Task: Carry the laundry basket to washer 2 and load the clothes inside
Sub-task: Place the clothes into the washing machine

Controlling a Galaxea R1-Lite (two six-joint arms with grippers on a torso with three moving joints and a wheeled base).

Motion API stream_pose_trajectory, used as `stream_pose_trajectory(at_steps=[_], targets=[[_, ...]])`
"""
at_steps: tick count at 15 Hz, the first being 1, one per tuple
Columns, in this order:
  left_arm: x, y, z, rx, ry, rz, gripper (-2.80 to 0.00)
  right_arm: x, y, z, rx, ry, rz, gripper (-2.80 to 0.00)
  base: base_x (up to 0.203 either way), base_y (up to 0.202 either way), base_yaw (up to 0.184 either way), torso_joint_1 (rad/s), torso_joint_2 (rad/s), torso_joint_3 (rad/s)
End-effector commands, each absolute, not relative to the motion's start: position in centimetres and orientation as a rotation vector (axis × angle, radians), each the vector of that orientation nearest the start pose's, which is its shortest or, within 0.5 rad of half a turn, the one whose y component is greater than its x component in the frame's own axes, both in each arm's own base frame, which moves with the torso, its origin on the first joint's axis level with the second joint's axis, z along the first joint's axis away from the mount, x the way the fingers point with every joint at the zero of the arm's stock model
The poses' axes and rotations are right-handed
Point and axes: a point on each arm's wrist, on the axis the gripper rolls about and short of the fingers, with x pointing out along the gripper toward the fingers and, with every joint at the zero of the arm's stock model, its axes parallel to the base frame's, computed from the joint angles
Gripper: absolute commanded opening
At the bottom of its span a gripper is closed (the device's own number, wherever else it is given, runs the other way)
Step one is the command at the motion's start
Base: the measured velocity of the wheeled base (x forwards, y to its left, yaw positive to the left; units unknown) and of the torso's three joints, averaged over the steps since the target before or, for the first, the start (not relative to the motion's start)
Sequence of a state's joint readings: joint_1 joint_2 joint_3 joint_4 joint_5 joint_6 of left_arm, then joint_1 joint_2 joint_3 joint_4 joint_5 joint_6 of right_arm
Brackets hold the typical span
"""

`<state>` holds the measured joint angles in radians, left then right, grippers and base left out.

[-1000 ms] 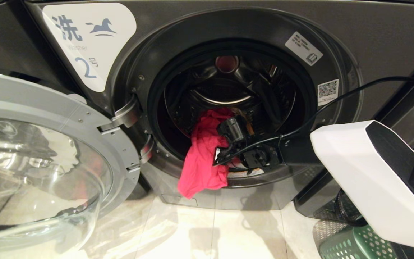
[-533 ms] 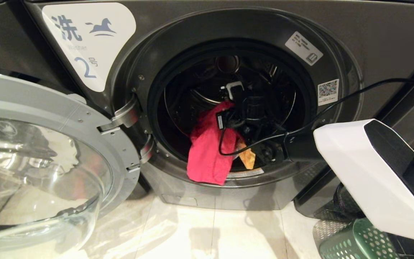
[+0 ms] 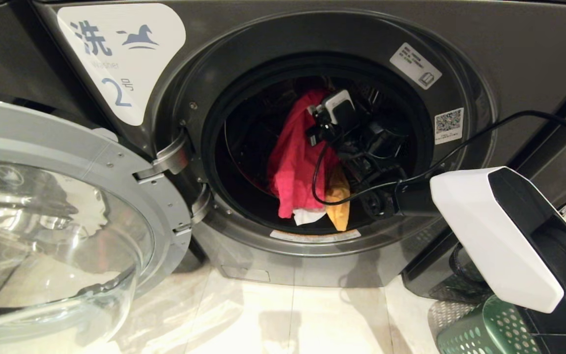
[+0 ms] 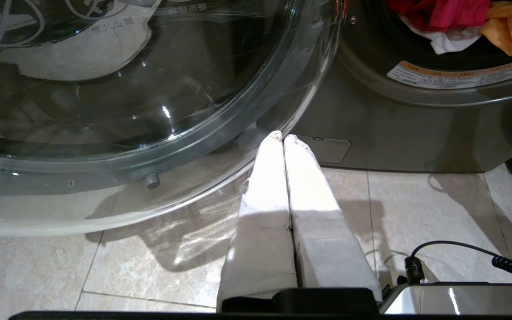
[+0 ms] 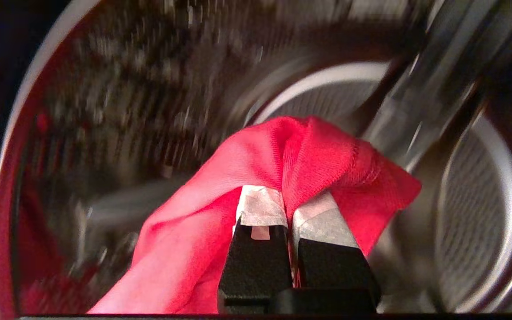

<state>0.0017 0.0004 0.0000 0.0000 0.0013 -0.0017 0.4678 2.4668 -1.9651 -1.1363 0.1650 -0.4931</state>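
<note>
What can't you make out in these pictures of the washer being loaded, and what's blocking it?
- The laundry basket: head view, cut off by the frame's corner and the right arm; contents unseen.
- Drum's rear wall: head view, hidden behind the pink garment and the right gripper; right wrist view, motion-blurred.
- Warning label text: left wrist view, too small.
- White cloth: mostly covered by other clothes.
</note>
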Motion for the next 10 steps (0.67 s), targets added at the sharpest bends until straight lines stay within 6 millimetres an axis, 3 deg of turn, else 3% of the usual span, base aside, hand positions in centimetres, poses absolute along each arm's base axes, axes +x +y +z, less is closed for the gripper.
stream_pose_trajectory(at_steps=[1, 4, 6, 9, 10], targets=[[-2.3, 0.0, 7.5, -0.002, -0.001, 0.003, -2.80, 44.9, 23.0, 23.2, -0.370, -0.810, 0.428, -2.80, 0.000, 0.000, 0.000, 0.000, 0.00, 0.000], [-2.3, 0.0, 7.5, -0.003, 0.000, 0.003, -2.80, 45.3, 22.7, 22.5, -0.383, -0.779, 0.419, -2.80, 0.000, 0.000, 0.000, 0.000, 0.00, 0.000], [-2.3, 0.0, 7.5, -0.003, 0.000, 0.003, -2.80, 46.2, 22.2, 21.5, -0.402, -0.665, 0.385, -2.80, 0.000, 0.000, 0.000, 0.000, 0.00, 0.000], [-2.3, 0.0, 7.5, -0.002, -0.002, 0.003, -2.80, 47.6, 20.2, 20.9, -0.417, -0.560, 0.320, -2.80, 0.000, 0.000, 0.000, 0.000, 0.00, 0.000], [-2.3, 0.0, 7.5, -0.002, -0.001, 0.003, -2.80, 47.9, 20.0, 20.2, -0.422, -0.542, 0.318, 0.00, 0.000, 0.000, 0.000, 0.000, 0.00, 0.000]])
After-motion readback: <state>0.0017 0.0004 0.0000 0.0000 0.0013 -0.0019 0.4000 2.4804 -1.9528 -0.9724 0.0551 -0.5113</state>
